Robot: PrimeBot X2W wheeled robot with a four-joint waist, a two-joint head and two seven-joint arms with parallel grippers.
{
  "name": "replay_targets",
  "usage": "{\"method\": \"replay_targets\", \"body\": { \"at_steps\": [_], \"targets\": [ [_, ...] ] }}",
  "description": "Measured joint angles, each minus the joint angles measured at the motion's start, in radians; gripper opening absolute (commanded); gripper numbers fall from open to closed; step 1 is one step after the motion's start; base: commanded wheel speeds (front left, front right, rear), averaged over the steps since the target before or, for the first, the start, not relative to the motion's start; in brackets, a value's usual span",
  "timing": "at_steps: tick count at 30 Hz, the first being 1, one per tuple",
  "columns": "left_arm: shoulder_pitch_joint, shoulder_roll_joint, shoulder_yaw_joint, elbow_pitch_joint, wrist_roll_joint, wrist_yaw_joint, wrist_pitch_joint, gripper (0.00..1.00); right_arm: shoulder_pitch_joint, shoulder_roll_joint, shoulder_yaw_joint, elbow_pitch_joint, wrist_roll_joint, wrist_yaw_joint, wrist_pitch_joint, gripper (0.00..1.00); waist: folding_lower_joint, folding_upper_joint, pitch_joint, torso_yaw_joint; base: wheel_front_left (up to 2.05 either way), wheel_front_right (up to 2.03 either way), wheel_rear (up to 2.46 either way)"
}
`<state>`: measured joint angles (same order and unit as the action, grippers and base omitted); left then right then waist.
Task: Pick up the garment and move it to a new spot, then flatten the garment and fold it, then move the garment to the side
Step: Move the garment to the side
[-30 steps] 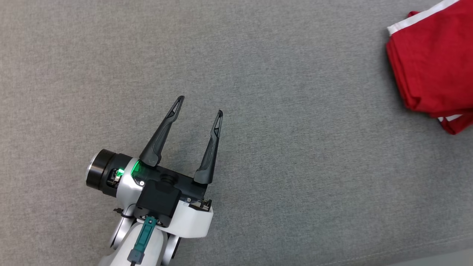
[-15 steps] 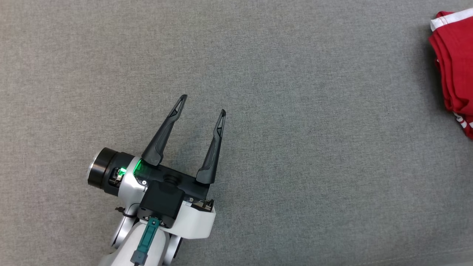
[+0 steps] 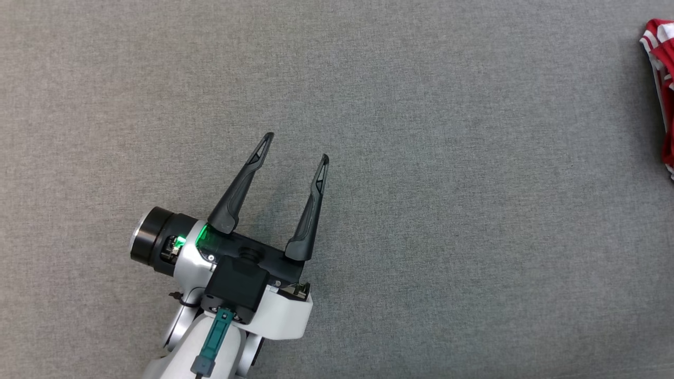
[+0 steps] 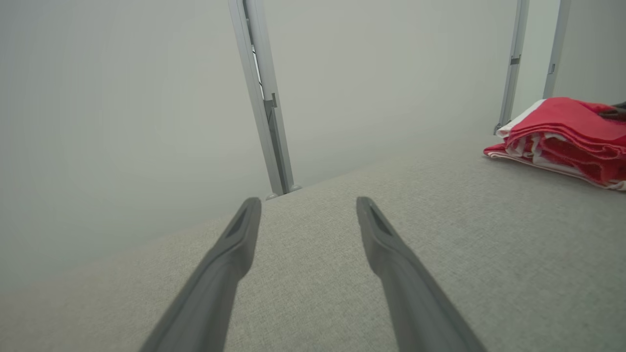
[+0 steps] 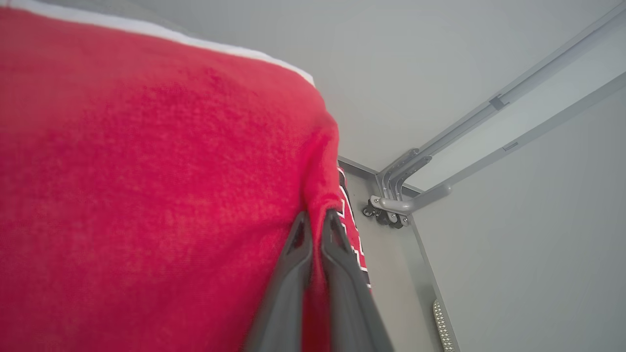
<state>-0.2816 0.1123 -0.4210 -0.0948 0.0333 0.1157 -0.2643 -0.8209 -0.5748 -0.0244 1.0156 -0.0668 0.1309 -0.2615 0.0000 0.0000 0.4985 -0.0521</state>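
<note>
The grey cloth-covered desk (image 3: 474,237) takes up most of the head view, and most of it is bare. The garment (image 3: 668,121), red with white trim, sits at the far right edge of that view, well apart from the left arm. In the left wrist view the garment (image 4: 562,132) is a bunched, layered pile on the desk, near two grey posts (image 4: 511,63) at the desk's back edge. In the right wrist view its red cloth (image 5: 146,195) covers the left half.

The left gripper (image 3: 297,146) is at the lower left of the head view, above bare desk. Its fingers (image 4: 391,254) are spread wide with nothing between them.

The right gripper (image 5: 317,217) has its fingers pressed together, pinching a fold at the garment's edge. Red cloth shows in the narrow gap between them.
</note>
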Motion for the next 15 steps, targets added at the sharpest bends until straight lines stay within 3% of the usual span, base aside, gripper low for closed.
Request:
{"method": "replay_targets", "body": {
  "at_steps": [10,11,12,15],
  "targets": [
    [-0.01,0.004,-0.015,0.002,-0.002,0.006,0.0,1.0,-0.009,0.005,-0.094,0.048,-0.134,0.0,0.0,0.0,0.0,0.0,-0.018,0.018,0.0,0.0,0.0],
    [-0.01,0.004,-0.015,0.002,-0.004,0.007,0.0,1.0,-0.009,0.005,-0.111,0.047,-0.148,0.0,0.0,0.72,0.0,0.0,-0.02,0.019,0.0,0.0,0.0],
    [-0.01,0.005,-0.016,0.002,-0.005,0.009,0.0,1.0,-0.009,0.005,-0.13,0.044,-0.166,0.0,0.0,1.0,0.0,0.0,-0.023,0.02,0.0,0.0,0.0],
    [-0.01,0.005,-0.021,0.003,-0.008,0.012,0.0,1.0,-0.002,0.016,-0.195,0.012,-0.225,0.0,0.0,1.0,0.0001,0.0,-0.035,0.022,0.0,0.0,0.0]
  ]
}}
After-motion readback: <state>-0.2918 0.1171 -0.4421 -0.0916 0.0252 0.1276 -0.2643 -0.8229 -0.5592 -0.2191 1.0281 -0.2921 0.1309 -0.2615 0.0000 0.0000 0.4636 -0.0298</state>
